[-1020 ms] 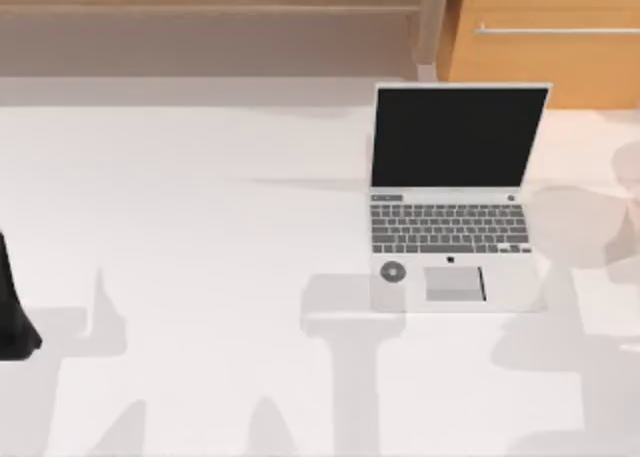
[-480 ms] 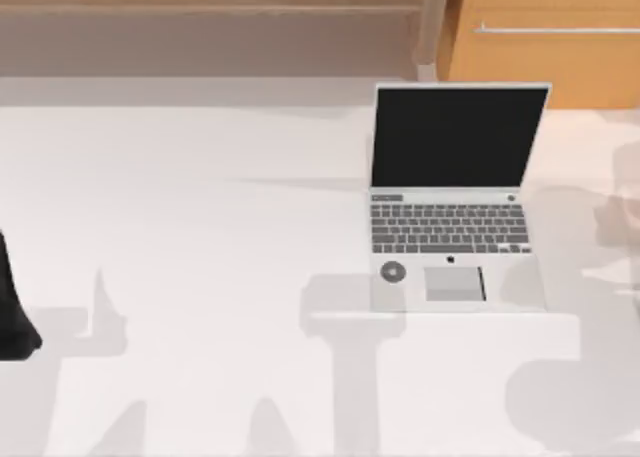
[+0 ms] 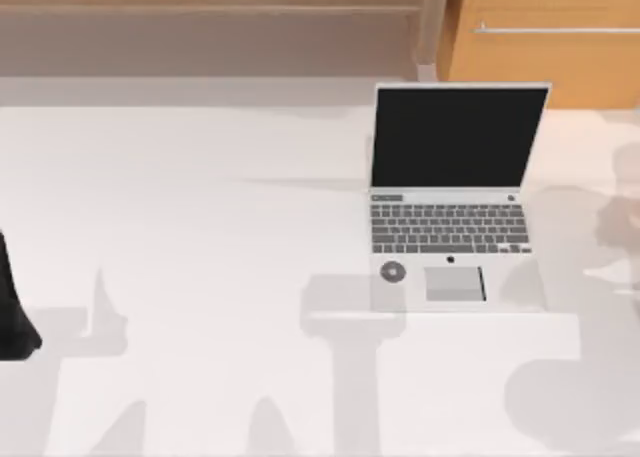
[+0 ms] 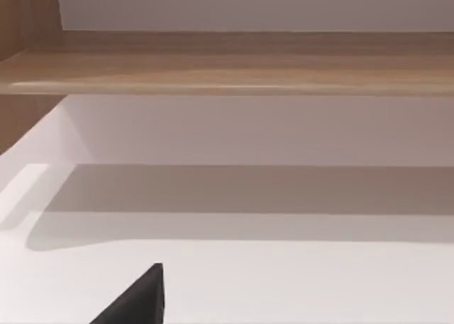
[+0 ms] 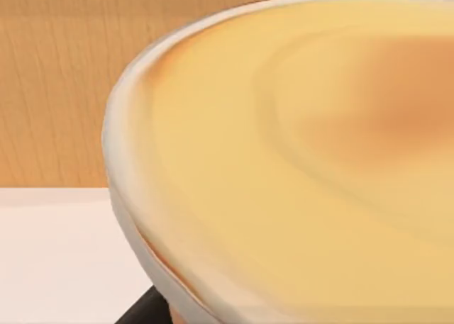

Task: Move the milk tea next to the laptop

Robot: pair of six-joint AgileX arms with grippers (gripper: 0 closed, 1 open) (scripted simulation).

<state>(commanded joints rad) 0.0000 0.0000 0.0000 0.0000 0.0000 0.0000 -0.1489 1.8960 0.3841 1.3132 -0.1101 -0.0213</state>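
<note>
The laptop stands open on the white table, right of the middle, with its black screen toward the back. In the right wrist view the milk tea sits very close, its pale yellow-tan top facing the camera and its rim cream-coloured. A dark piece of my right gripper's finger rests against the cup's side below the rim, and the gripper looks shut on the cup. My left arm stays parked at the table's left edge.
A wooden cabinet with a metal handle stands behind the laptop. A wooden ledge runs along the back. Arm shadows lie on the table's right side, with a rounded shadow at the front right.
The shadows on the table's right side have shifted, and a rounded one has formed at the front right. The laptop and my left arm have not moved.
</note>
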